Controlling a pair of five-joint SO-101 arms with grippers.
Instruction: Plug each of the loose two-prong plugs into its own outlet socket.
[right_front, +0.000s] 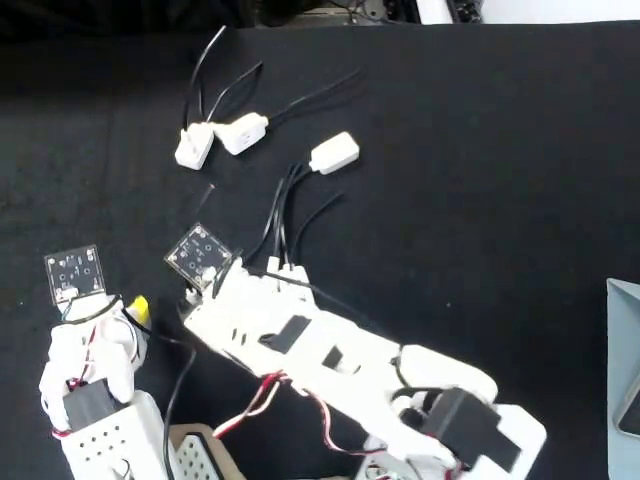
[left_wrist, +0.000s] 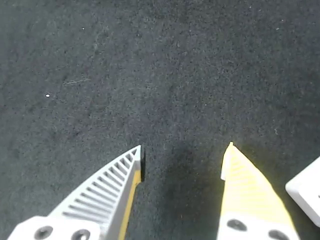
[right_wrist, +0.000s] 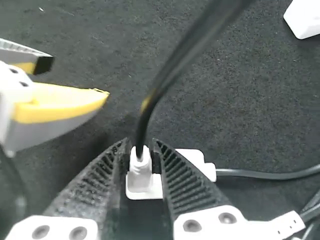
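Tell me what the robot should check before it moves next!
1. Right gripper shut on plug: ok.
2. Plug lined up with near socket: cannot tell, the arm hides it.
3. Left gripper open, holding nothing: ok.
4. Room between the two grippers: probably not ok, they sit close.
5. Other socket has no plug in it: ok.
6. Loose plugs lie away from both arms: not ok, they lie beside the right arm.

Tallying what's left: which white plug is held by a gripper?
The plug clamped in the right gripper, its black cord rising between the fingers. The loose plugs lie close by on the table.
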